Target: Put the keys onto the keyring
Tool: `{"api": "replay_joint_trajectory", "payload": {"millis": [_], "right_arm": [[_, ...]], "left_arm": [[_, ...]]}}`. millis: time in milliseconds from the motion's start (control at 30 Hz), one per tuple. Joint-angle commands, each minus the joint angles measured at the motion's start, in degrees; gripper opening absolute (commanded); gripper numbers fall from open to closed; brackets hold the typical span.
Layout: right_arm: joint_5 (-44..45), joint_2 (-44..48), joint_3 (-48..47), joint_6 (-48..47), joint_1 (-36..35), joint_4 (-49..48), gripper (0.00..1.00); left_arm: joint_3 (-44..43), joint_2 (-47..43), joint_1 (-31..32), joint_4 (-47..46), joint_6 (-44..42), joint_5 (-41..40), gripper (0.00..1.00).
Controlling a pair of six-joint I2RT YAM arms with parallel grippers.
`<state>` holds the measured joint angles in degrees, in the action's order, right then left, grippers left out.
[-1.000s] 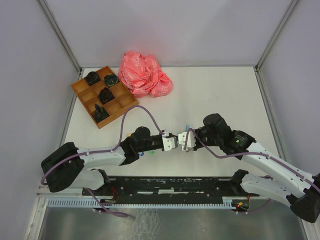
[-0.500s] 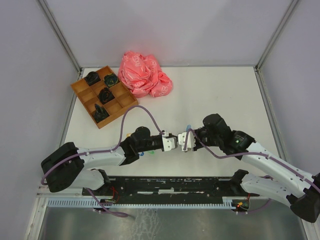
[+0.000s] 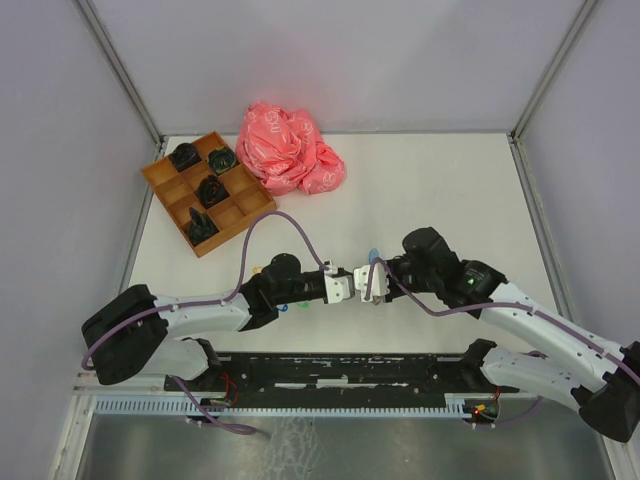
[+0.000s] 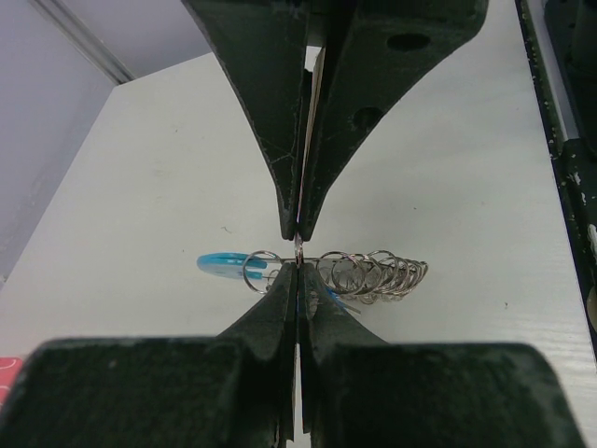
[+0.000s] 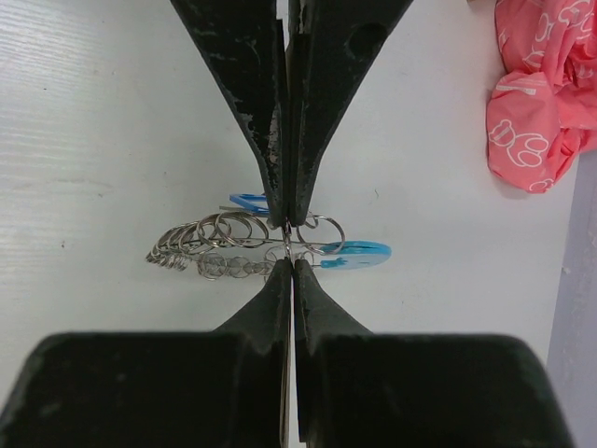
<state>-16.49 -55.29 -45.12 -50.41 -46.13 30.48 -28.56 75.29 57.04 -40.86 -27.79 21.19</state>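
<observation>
Right gripper (image 3: 368,283) is shifting slightly leftward, both arms stretching inward at lower centre; it and left gripper (image 3: 336,287) are each pinching tight the silvery-grey chain keyring (image 5: 215,235) between them.

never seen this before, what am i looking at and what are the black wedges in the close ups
Two robot arms stand at the table's near edge. The wide picture looks down from above and behind them. Each close-up comes from a camera on one wrist; the lower black wedges are that arm's own fingers, the upper ones the other arm's. The left tool and right tool meet mid-table, both pinched shut on a bunch of thin metal rings with a blue tag. Farther back lie an orange tray and a crumpled pink bag.
</observation>
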Motion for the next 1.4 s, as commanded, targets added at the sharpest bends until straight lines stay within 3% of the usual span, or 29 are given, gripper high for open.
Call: {"api": "replay_joint_trajectory", "payload": {"millis": [0, 433, 833, 1367], "right_arm": [[0.0, -0.6, -0.9, -0.4, -0.4, -2.6, 0.01], [0.8, -0.9, -0.8, -2.3, -1.3, -2.7, 0.0], [-0.1, 4.1, 1.5, -2.1, -1.3, -5.2, 0.01], [-3.8, 8.0, 5.0, 0.6, -1.2, -10.2, 0.01]], "left_arm": [[-1.5, -2.5, 1.2, -5.9, 1.0, 4.2, 0.03], [-2.0, -1.5, 1.2, -5.1, 3.6, 3.7, 0.03], [-0.6, -1.9, -0.1, -3.6, 12.5, -0.3, 0.03], [-1.0, 1.1, -7.9, -6.6, 28.6, 10.8, 0.03]]}}
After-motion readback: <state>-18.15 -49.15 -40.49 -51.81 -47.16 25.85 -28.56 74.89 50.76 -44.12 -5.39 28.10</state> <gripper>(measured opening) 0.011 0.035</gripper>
